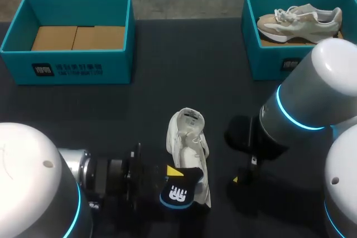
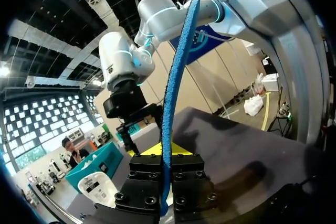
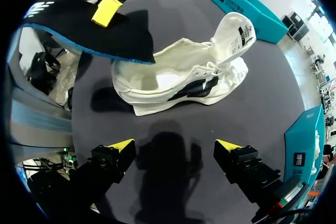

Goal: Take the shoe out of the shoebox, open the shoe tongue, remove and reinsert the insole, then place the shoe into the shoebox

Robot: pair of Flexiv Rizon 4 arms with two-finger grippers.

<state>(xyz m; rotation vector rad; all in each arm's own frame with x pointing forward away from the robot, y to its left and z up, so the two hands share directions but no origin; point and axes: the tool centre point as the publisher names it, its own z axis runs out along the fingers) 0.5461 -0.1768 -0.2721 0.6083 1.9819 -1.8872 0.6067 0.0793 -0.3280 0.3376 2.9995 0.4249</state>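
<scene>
On dark table (image 1: 167, 98), white shoe (image 1: 187, 137); left gripper (image 2: 165, 156) tight on insole (image 2: 177, 72), right gripper (image 3: 175, 146) agape.

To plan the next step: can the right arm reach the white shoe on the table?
Probably yes: the open right gripper faces the shoe with only bare table between. The insole, held by the left gripper, overhangs just the heel end.

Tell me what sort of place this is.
Probably a robot test bench for shoe handling: a dark table, a teal shoebox, a second shoebox holding a beige sneaker, a white shoe, and the left gripper clamping an insole.
</scene>
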